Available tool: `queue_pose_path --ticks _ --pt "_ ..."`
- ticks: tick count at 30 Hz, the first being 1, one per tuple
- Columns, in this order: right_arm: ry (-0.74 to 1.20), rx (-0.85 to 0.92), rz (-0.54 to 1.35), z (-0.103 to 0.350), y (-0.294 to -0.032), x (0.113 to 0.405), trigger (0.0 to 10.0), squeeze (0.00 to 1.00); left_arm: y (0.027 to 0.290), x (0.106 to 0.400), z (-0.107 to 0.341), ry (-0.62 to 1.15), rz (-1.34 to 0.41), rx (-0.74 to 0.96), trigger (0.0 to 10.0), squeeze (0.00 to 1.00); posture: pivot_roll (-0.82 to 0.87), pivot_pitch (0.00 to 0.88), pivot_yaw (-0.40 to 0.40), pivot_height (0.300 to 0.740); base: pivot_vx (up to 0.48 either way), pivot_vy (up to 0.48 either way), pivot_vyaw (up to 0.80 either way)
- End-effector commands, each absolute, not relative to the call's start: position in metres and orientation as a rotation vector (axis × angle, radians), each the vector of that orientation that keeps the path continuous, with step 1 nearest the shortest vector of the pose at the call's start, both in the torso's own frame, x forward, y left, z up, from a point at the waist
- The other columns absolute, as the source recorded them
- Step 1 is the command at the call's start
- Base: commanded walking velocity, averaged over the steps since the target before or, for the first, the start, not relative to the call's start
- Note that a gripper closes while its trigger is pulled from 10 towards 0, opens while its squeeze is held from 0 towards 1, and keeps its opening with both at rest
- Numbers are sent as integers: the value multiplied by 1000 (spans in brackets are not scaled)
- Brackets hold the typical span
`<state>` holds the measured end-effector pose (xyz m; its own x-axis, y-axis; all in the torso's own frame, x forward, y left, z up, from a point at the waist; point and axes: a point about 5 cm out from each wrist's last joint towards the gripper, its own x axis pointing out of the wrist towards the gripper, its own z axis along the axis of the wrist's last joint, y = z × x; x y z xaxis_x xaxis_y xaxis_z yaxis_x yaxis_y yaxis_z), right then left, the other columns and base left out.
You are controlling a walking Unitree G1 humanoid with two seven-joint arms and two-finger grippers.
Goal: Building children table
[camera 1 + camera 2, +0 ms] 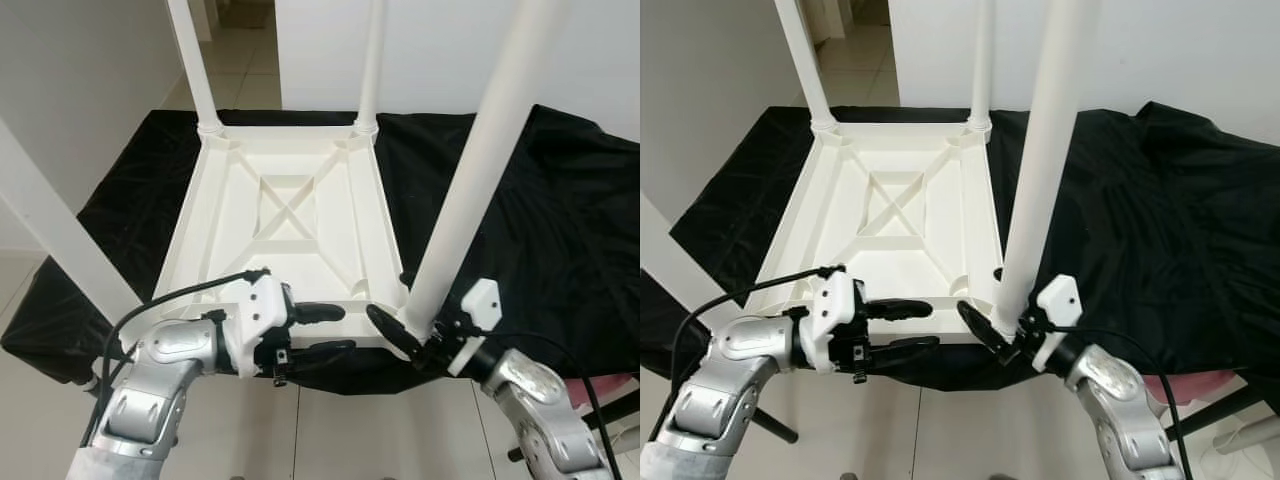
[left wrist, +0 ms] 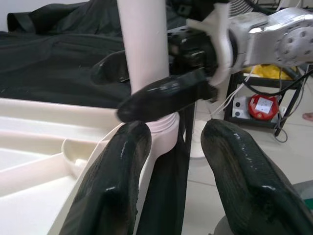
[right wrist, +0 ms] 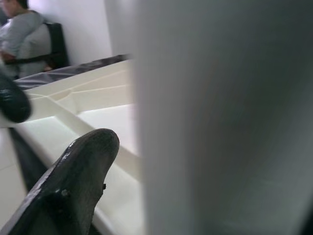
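Clamping near-right table leg [image 1: 470, 190] base: right gripper [image 1: 410, 335]; left gripper [image 1: 322, 330] spread, likely untouching.

I saw a crumpled black cloth [image 1: 560, 210] spread beyond the fingers and off to their right side. Pale glossy floor tiles [image 1: 330, 430] lay beneath the fingers. Past them stood a plain white wall [image 1: 440, 50]. A seated person in a grey top [image 3: 24, 34] was well beyond the fingertips.

Left gripper [image 1: 322, 330] hovers with fingers parted; right gripper [image 1: 415, 338] fingers clamp inward.
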<state>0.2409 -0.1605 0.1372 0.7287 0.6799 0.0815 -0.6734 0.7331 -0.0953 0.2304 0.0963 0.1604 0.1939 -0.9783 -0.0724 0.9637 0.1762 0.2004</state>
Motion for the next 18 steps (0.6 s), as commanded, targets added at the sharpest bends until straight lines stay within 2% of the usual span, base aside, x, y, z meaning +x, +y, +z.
queue_pose_path --ticks 1,10,18 --pt "-106 -64 734 133 -158 246 10000 0 93 238 159 -87 -1246 204 10000 0 -52 0 24 740 0 0 0" --pt "-100 -88 711 127 -165 265 10000 0 80 248 160 -134 -1204 202 10000 0 -51 0 10 740 0 0 0" --pt "-85 -122 650 125 -189 286 10000 0 67 255 161 -170 -1191 201 10000 0 -80 0 22 740 0 0 0"
